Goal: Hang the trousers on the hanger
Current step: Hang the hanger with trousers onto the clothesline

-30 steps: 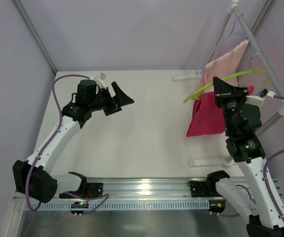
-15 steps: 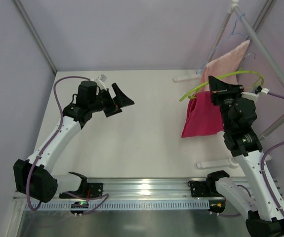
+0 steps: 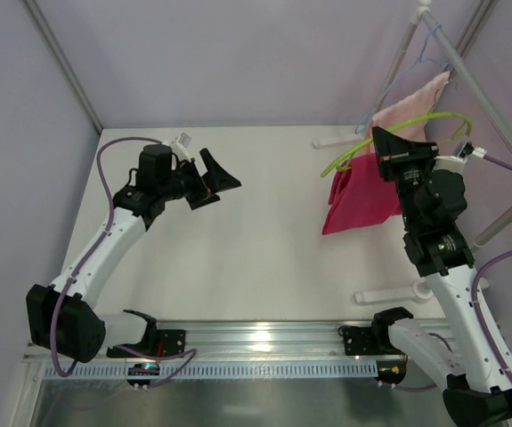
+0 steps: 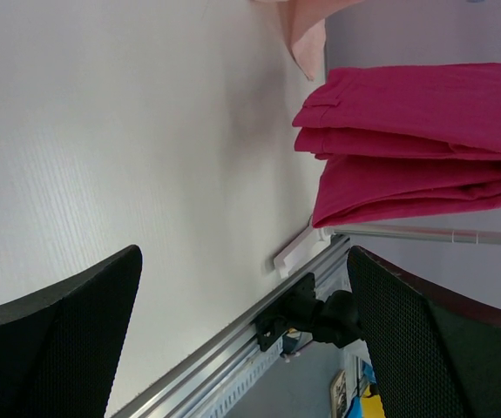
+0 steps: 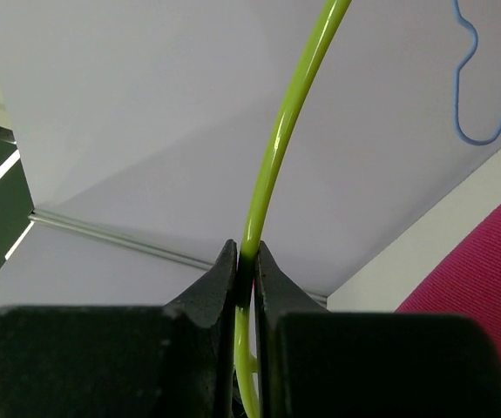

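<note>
Left gripper hangs above the left half of the table, about midway between its near and far edges. Its jaws are spread as wide as they go, with nothing between them and nothing touching them. From its own camera the two black fingers frame bare white tabletop, and the view looks across toward the right edge.

Over on the right, the right gripper is raised near the far right corner of the table. Its jaws are pinched almost fully together on the hanger, gripping the thin lime-green bar. In the wrist view the two fingertips press the rod from either side, and the bar curves up and away from the grip.

The trousers are draped in folds over the hanger's lower part and hang down just left of the gripper, above the right side of the table. Whether the hem touches the surface I cannot tell.

Behind them, a pale pink towel hangs on the sloping drying rack at the far right corner. A light-blue wire hanger sits higher up on the same rack.
</note>
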Motion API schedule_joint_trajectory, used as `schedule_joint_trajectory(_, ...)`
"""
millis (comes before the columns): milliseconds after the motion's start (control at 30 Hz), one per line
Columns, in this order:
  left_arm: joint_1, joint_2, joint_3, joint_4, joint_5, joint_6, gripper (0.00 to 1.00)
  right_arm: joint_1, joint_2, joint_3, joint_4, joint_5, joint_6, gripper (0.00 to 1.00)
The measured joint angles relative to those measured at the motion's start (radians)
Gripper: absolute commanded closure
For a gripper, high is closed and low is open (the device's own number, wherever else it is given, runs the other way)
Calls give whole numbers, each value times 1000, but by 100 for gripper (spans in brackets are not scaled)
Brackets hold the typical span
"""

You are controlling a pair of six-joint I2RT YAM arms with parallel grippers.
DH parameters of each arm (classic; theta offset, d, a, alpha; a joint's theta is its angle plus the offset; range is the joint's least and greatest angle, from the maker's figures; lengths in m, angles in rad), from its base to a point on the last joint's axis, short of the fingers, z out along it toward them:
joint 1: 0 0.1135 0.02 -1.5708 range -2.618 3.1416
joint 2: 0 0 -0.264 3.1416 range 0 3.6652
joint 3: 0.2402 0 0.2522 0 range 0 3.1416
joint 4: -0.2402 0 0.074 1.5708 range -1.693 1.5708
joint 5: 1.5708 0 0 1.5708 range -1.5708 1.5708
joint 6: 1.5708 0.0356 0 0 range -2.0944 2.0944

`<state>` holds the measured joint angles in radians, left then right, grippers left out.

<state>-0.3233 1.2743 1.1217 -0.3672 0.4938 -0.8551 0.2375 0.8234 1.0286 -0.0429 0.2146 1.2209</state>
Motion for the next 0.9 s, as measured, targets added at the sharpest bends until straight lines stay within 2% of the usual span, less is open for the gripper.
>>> schedule_joint_trajectory(267,13,12,0,11,23,0,0,0,16,60,22,11,-38,96)
schedule_joint_trajectory(900,38,13,0,11,42,0,0,0,-35,18,10,196,27,96)
